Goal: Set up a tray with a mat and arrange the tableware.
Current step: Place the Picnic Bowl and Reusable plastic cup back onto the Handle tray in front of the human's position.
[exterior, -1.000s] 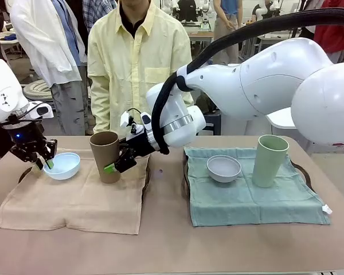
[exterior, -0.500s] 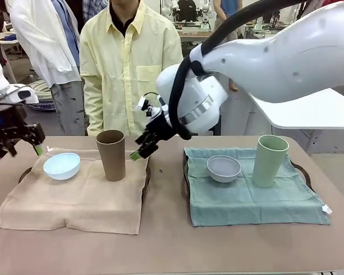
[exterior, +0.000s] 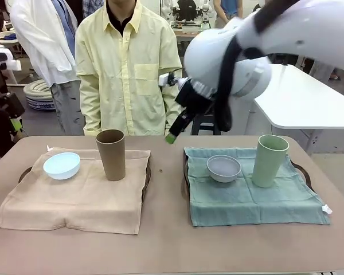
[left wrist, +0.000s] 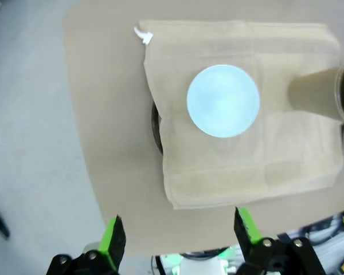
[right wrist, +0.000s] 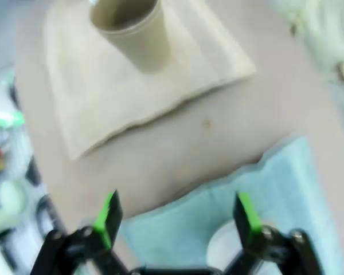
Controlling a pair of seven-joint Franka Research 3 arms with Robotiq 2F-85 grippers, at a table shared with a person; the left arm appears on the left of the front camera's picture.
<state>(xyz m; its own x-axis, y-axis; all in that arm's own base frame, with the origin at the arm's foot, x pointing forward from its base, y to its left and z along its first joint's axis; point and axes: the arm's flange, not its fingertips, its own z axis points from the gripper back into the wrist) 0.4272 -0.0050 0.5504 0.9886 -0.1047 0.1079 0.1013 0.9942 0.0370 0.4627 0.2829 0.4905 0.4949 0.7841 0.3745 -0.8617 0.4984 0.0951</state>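
Evidently both place settings are complete: left tool [left wrist: 176, 240] and right tool [right wrist: 176, 217] hang spread and empty above the table [exterior: 166, 240], each mat bearing bowl and cup.

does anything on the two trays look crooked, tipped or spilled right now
Nothing stands out. The brown cup and blue bowl sit upright on the tan mat; the green cup and grey bowl stand on the teal mat. Nothing has spilled.

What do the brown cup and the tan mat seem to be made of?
The brown cup looks like matte ceramic or plastic, I cannot tell which: smooth, even wall, no shine. The tan mat looks like woven cloth: soft folds and wrinkled edges, a small tag at one corner.
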